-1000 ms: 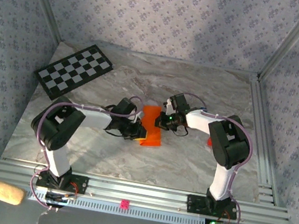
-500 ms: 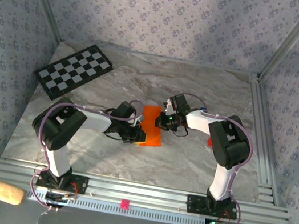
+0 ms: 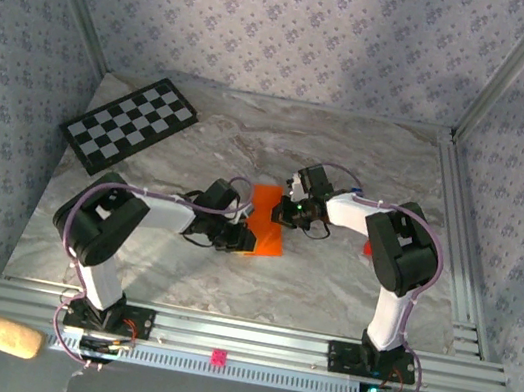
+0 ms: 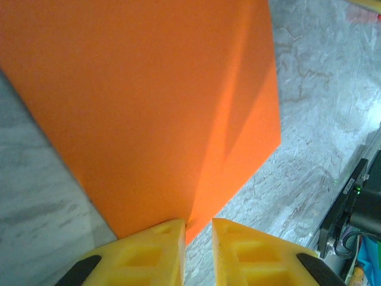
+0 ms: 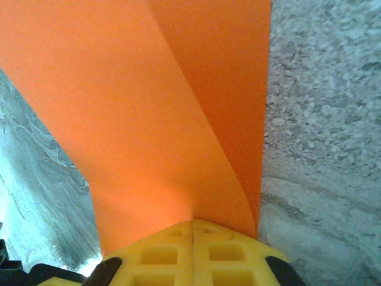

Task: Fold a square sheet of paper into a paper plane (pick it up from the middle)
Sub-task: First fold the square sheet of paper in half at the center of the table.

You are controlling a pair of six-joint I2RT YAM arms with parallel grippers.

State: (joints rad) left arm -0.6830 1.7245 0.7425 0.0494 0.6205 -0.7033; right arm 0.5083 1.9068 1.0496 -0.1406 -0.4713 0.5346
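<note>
One thin, bright orange square sheet of paper (image 3: 265,225), one flap curling up, sits right of the single black-and-white checkerboard (image 3: 128,122). The right gripper (image 5: 191,223) pinches its edge. The left gripper (image 4: 198,223) stands narrowly parted at its corner.

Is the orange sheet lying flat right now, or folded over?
Folded over, loosely: in the right wrist view the square sheet of paper curves back onto itself in two layers at the shut right gripper.

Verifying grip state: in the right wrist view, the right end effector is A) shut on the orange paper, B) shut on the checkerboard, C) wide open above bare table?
A: the right end effector is closed flush, with the orange paper pinched in its seam.
</note>
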